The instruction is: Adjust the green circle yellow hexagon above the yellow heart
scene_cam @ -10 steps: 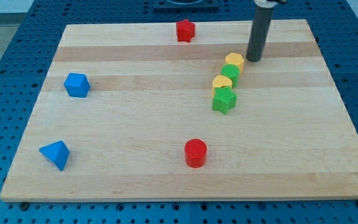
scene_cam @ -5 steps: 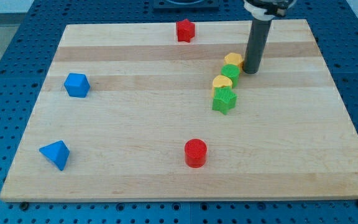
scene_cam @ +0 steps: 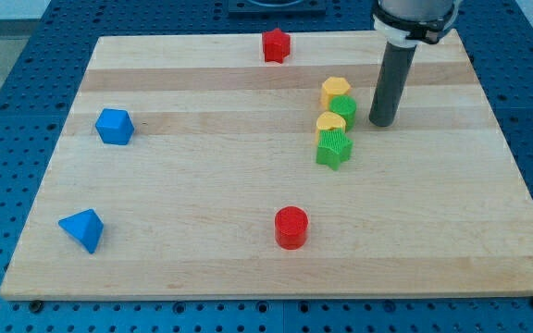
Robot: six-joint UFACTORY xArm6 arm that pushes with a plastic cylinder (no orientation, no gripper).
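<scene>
Yellow hexagon [scene_cam: 337,90] sits at top of tight column; green circle [scene_cam: 344,108] touching below, yellow heart [scene_cam: 330,123] next, green star [scene_cam: 334,148] at bottom. Tip [scene_cam: 381,121] on counter [scene_cam: 202,185], just right of circle, apart from it. No gripper on arm, only rod, so no open or closed state.

Advice: column leans slightly; short, gentle nudges leftward on circle or hexagon side, avoid knocking heart.

Pale wood counter, striped grain, on blue perforated base. Elsewhere: red block [scene_cam: 276,44] top, red cylinder [scene_cam: 291,227] bottom, two blue blocks [scene_cam: 114,126] [scene_cam: 82,228] left.
</scene>
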